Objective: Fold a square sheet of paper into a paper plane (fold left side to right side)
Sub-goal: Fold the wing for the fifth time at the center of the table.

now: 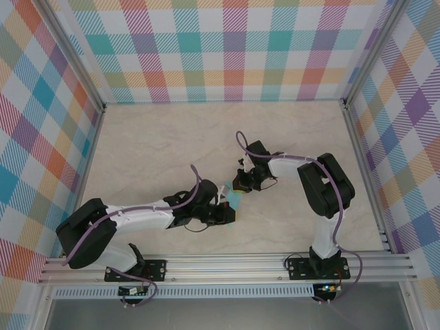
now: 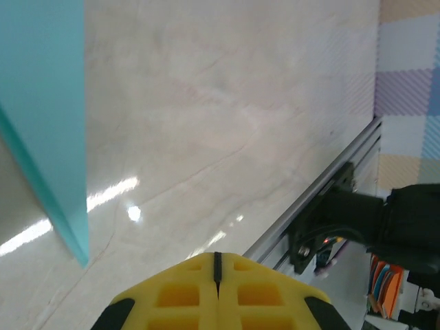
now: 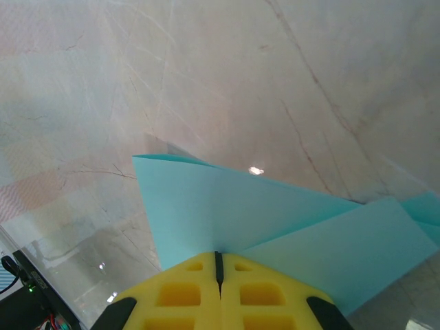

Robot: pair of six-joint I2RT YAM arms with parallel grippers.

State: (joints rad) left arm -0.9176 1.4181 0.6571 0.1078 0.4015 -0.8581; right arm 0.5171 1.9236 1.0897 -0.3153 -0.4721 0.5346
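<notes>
Top external view leaves the square sheet of paper (image 1: 232,198) mostly hidden between both hands at the middle of the counter (image 1: 158,137), with the right hand (image 3: 218,256) clenched on its creased edge and the left hand (image 2: 217,256) clenched empty beside the cropped sheet.

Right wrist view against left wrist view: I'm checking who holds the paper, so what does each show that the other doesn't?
Right wrist view: the right gripper shut on the square sheet of paper, its folded layers spreading away from the yellow fingertips. Left wrist view: the left gripper shut with nothing between its fingertips, the sheet's edge off to one side ending in a pointed corner, plus a metal rail and the plaid wall. Both: teal paper above the marbled table, and closed yellow fingers.
</notes>
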